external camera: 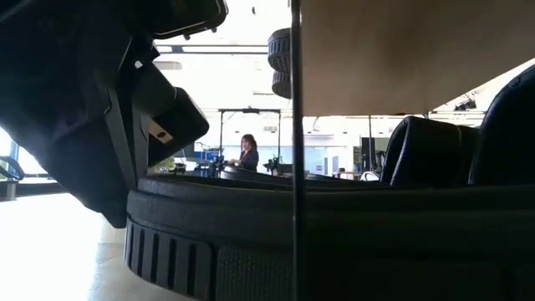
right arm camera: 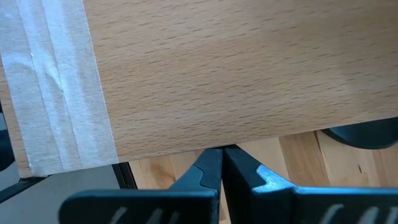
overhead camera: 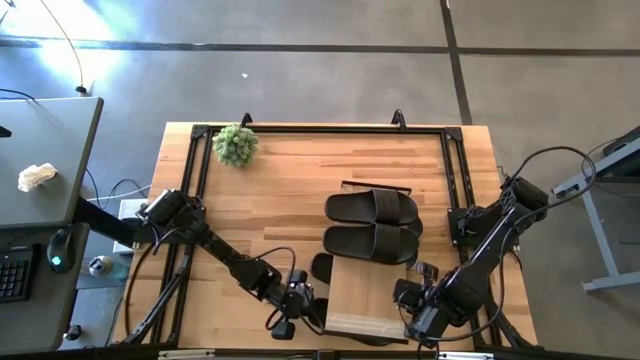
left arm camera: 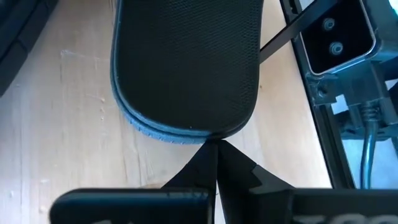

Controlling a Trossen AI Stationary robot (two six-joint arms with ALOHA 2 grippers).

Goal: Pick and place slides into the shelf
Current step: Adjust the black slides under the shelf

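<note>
Left hand [left arm camera: 217, 149] closed — slide [left arm camera: 186, 62] lengthwise ahead.

Two slides [overhead camera: 372, 225] lie side by side on the shelf [overhead camera: 365, 300], a plant [overhead camera: 235, 145] at the table's [overhead camera: 290, 190] far-left corner.

The setting is a robotics lab or open workshop floor with polished grey concrete. A wooden tabletop [overhead camera: 280, 190] edged by a black metal frame [overhead camera: 320, 130] stands beside a grey desk [overhead camera: 45, 160] with a keyboard [overhead camera: 12, 272] and mouse [overhead camera: 58, 250]. Beyond the table, a person [external camera: 248, 153] stands in a large bright hall with equipment.
</note>
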